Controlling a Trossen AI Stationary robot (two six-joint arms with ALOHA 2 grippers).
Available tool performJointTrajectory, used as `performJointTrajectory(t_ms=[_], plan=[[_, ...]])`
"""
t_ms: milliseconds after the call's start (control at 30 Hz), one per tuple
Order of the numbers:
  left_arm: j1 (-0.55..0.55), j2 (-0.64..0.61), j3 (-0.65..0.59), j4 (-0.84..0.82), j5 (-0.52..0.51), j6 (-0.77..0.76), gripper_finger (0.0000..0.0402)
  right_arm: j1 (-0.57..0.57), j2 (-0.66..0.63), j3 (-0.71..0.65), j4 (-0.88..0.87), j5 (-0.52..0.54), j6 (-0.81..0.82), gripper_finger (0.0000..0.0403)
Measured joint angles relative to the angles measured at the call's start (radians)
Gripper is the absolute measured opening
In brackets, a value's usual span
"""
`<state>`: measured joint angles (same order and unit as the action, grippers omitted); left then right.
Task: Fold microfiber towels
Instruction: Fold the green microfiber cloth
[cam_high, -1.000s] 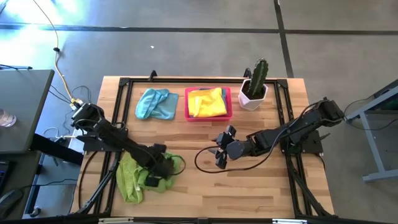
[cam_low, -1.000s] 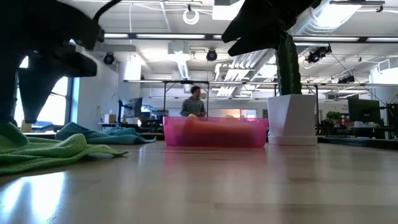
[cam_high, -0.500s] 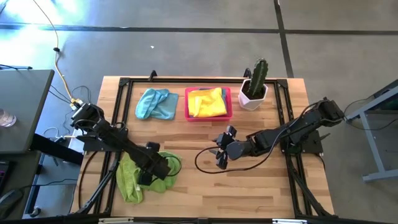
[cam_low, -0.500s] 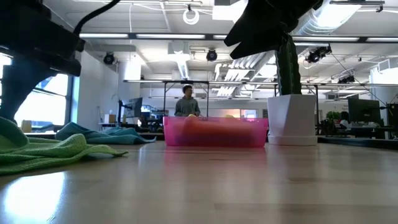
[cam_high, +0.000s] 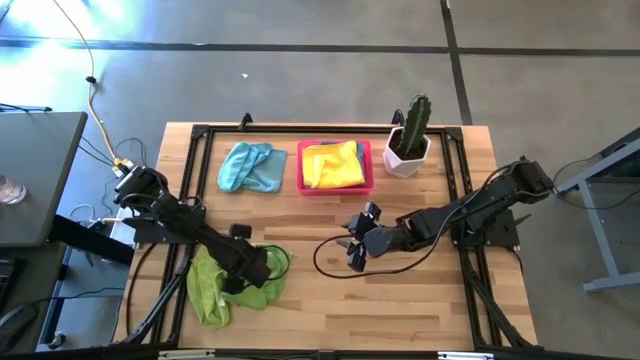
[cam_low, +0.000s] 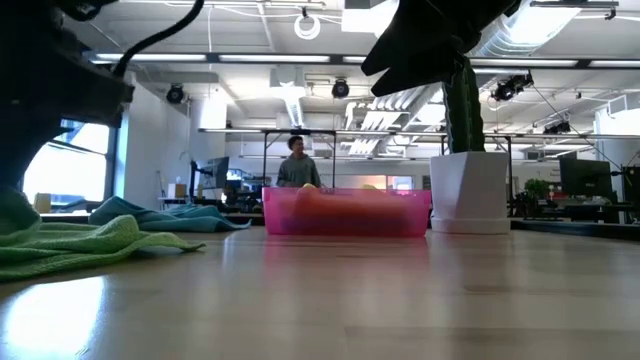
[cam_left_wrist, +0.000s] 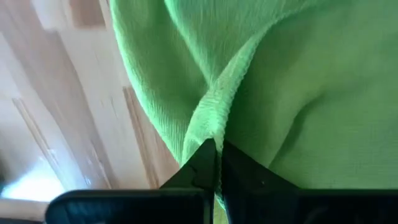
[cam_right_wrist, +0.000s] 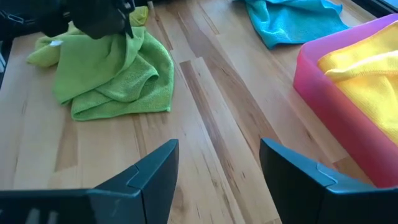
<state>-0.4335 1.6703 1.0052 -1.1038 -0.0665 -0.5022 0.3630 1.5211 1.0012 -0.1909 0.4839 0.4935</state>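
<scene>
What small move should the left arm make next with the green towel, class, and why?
Probably lift and draw the pinched edge outward to spread the crumpled green towel. The left gripper has its jaws shut on a fold of it, while the right gripper waits open mid-table.

two dark, near-black jointed arms, matte, blocky links. left arm (cam_high: 190, 232): yellow cable and thin wires at its base, 10 o'clock of the table. right arm (cam_high: 470, 207): black cable looping out at 6 o'clock of its wrist. right fingers (cam_right_wrist: 146, 177): flat, angular, dark grey plates. left fingers (cam_left_wrist: 239, 174): black, tapering to points.
</scene>
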Motion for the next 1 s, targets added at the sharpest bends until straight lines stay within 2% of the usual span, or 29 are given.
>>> performJointTrajectory(t_ms=[200, 333, 400, 467, 633, 800, 1000], plan=[[-0.001, 0.000, 0.125, 0.005, -0.039, -0.030, 0.0002, 0.044, 0.006, 0.000, 0.015, 0.031, 0.058, 0.0216], [-0.001, 0.000, 0.218, 0.007, -0.118, -0.031, 0.0001, 0.127, 0.029, -0.002, 0.102, 0.188, 0.042, 0.0216], [-0.001, 0.000, 0.257, 0.007, -0.138, 0.021, 0.0001, 0.163, 0.033, -0.002, 0.127, 0.283, 0.023, 0.0216], [0.003, 0.000, 0.296, 0.013, -0.147, 0.077, 0.0001, 0.186, 0.035, -0.002, 0.152, 0.325, 0.023, 0.0216], [0.028, 0.000, 0.396, 0.052, -0.152, 0.169, 0.0000, 0.224, 0.037, -0.002, 0.227, 0.261, -0.015, 0.0216], [0.052, 0.000, 0.499, 0.061, -0.145, 0.280, 0.0000, 0.269, 0.037, -0.002, 0.393, 0.241, -0.204, 0.0216], [0.093, 0.000, 0.606, 0.060, -0.060, 0.375, 0.0000, 0.273, 0.037, -0.002, 0.422, 0.183, -0.271, 0.0216]])
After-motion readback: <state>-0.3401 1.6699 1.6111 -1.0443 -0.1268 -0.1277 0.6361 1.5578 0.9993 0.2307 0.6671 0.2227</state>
